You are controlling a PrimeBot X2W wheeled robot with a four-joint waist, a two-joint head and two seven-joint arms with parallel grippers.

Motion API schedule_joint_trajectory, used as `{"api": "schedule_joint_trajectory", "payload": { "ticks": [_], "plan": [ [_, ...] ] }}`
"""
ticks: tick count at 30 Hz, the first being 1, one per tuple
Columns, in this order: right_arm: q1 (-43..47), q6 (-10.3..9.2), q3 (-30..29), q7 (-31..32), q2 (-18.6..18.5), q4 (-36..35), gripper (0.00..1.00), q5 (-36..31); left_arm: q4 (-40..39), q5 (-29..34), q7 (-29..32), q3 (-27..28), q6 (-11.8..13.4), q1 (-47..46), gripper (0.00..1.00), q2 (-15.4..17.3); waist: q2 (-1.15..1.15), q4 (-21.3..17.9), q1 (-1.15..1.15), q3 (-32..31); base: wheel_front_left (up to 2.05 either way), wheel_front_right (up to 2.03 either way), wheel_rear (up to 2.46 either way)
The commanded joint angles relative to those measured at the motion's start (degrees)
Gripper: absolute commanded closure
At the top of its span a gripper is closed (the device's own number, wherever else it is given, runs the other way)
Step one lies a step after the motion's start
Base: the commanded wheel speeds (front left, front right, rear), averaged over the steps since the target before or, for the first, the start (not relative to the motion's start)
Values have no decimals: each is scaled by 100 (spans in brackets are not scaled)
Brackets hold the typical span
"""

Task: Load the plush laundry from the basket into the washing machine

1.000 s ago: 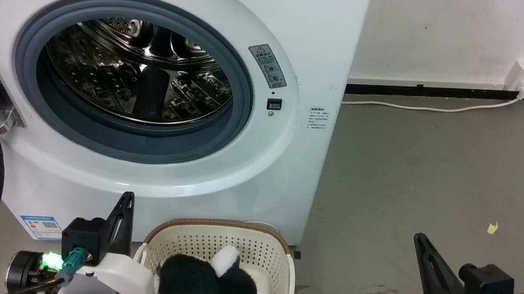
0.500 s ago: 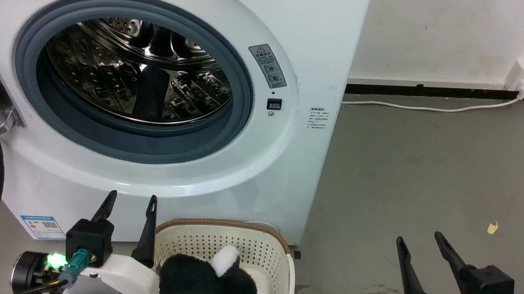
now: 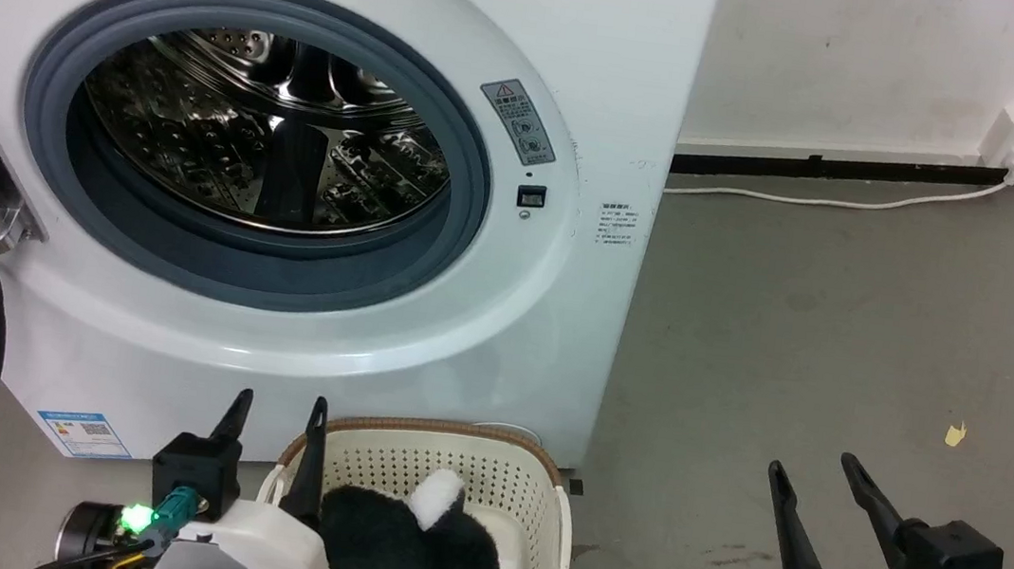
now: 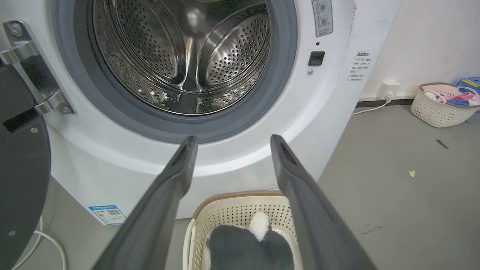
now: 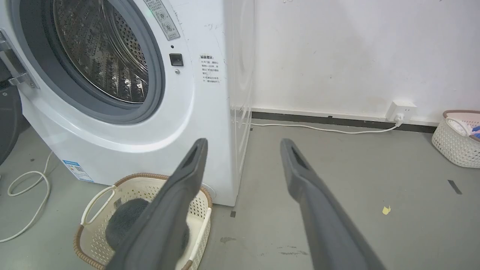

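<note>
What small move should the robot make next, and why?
Probably lower the open left gripper onto the plush laundry in the basket: it lies there ungrasped, right beside that gripper, and the washing machine stands open.

Black-white plush laundry (image 3: 405, 550) in cream basket (image 3: 485, 473) before open washing machine (image 3: 561, 310).
</note>
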Motion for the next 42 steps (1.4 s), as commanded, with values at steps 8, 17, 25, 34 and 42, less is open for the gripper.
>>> {"api": "schedule_joint_trajectory", "payload": {
  "ticks": [8, 17, 25, 34, 42],
  "plan": [
    [35, -1, -50, -141, 3, 117, 0, 178, 466, -358, 184, -300, 101, -321, 0, 1, 0, -8, 0, 133, 0, 0, 0],
    [-36, -2, -91, -244, 4, 174, 0, 320, 1041, -664, 294, -621, 124, -617, 0, 1, 0, -40, 0, 386, 0, 0, 0],
    [-104, -2, -144, -325, 5, 215, 0, 428, 1459, -1004, 319, -880, 222, -852, 0, 1, 0, -69, 0, 643, 0, 0, 0],
    [-207, -2, -205, -433, 6, 260, 0, 583, 1975, -1496, 371, -1248, 409, -1175, 0, 1, 0, -136, 0, 1023, 0, 0, 0],
    [-292, -3, -283, -532, 6, 267, 0, 714, 2483, -1932, 276, -1476, 616, -1539, 0, 1, 0, -172, 0, 1456, 0, 0, 0]
  ]
}}
